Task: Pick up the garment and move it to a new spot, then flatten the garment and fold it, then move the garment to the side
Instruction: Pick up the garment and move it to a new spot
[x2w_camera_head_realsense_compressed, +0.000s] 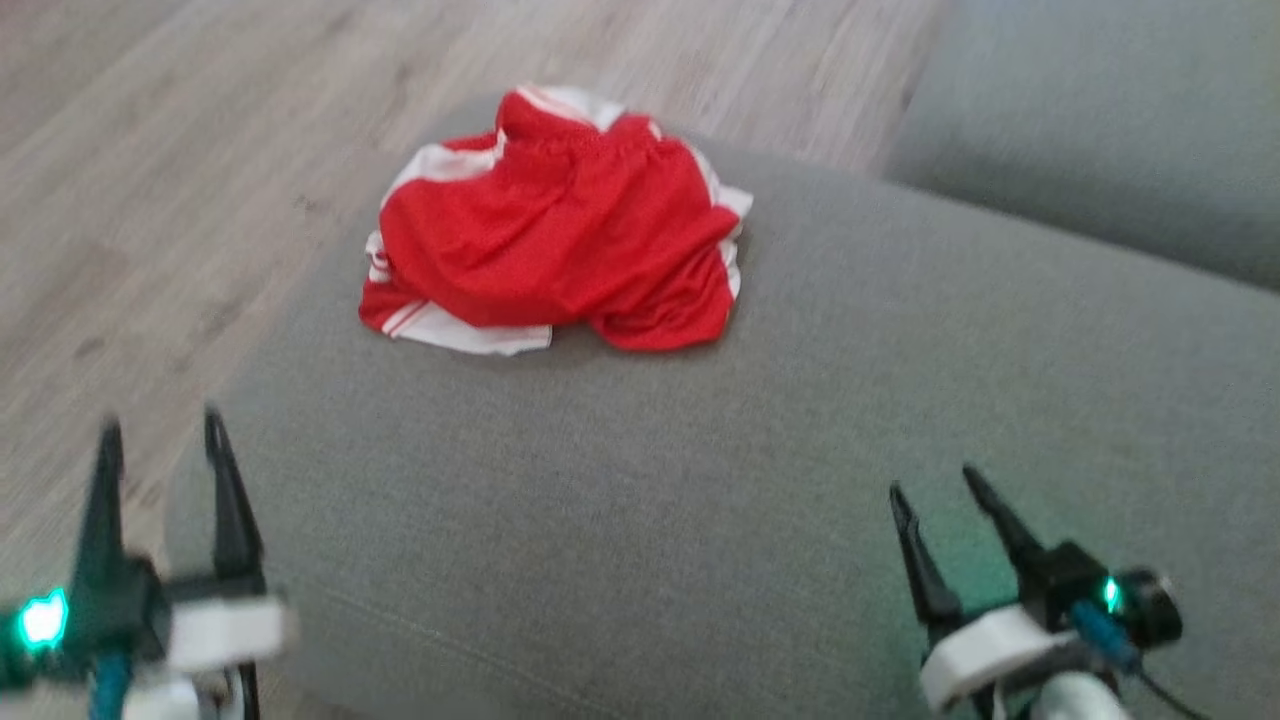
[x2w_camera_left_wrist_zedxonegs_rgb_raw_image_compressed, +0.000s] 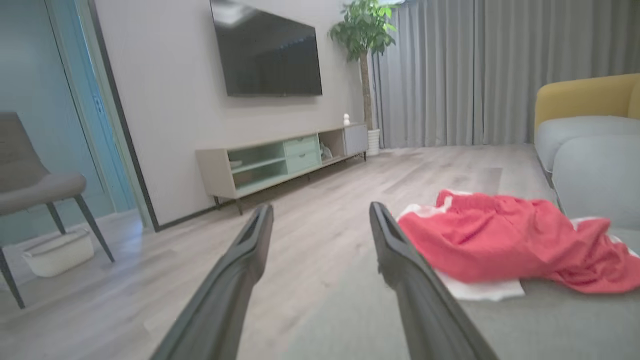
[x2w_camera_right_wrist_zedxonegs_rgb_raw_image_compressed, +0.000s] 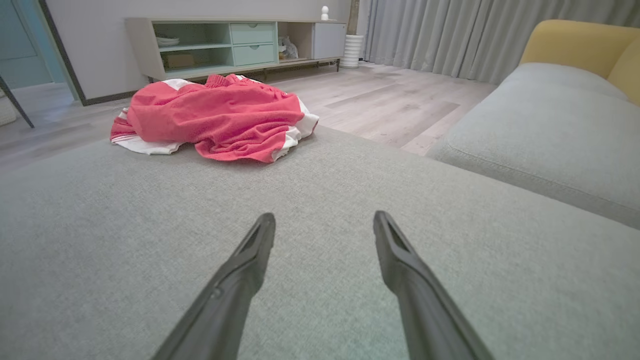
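I see the crumpled red mesh garment with white side panels (x2w_camera_head_realsense_compressed: 560, 230) lying near the far corner of the broad grey fabric sofa cushion (x2w_camera_head_realsense_compressed: 640, 520). Its white hem sits just beside the edge, above the pale wood-plank floor (x2w_camera_head_realsense_compressed: 150, 150). My left fingers (x2w_camera_head_realsense_compressed: 228, 510) and right fingers (x2w_camera_head_realsense_compressed: 1000, 522) are both spread wide and empty at the near side of the cushion, well apart from the cloth.

The biggest risk, I judge, is a reach that pushes rather than pinches, which could nudge this loose heap over the edge onto the floor. Pinching only the top layer might lift one leg and leave the rest dragging. Coming down too deep could snag the upholstery itself.
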